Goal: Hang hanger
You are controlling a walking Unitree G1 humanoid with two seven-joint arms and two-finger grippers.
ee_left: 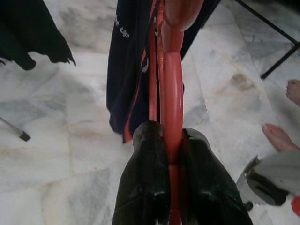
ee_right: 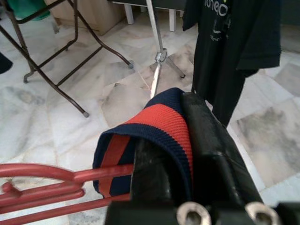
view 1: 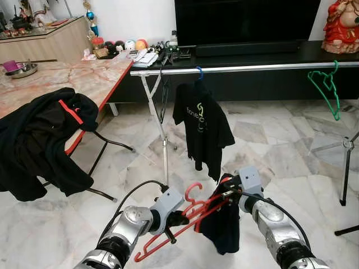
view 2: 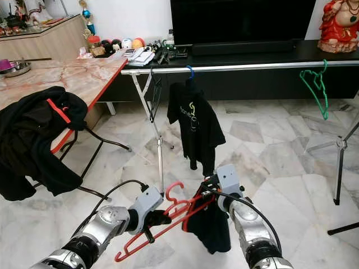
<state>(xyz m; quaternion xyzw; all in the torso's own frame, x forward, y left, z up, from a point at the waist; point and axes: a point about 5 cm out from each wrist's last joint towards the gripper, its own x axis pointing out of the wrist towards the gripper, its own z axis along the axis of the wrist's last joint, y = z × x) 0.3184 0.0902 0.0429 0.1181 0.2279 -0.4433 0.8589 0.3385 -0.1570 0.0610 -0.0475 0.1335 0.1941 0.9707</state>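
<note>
So, closest to me: I've got the left gripper (ee_left: 171, 154) clamped tight on the red hanger (view 1: 185, 221), its two black fingers pinching a bar with no gap showing. My right gripper (ee_right: 180, 140) is closed on a navy garment (view 1: 221, 224) by its ribbed red-and-navy collar, and that cloth hangs down off the hanger between my two arms, low over the marble floor (view 1: 269, 145). In the left wrist view I can read "UP" in white on the navy fabric, nothing more of it. Bare toes of a person (ee_left: 281, 136) show at the edge of that view too.

Further out, a black tee (view 1: 202, 126) hangs on a blue hook from the silver rail (view 1: 252, 68). Yellow-green print on its chest starts "fone", and the rest is folded away so I can't read it. An empty green hanger (view 1: 325, 89) hangs off the same rail well to the right.

On my left a black jacket (view 1: 39, 140) with red trim is draped over the marble-top table (view 1: 84, 75). A metal bowl (view 1: 19, 70) sits on the far end, holding something purple. Behind the rail there's the dark TV bench (view 1: 314, 53), a red figurine (view 1: 342, 25) on it.
</note>
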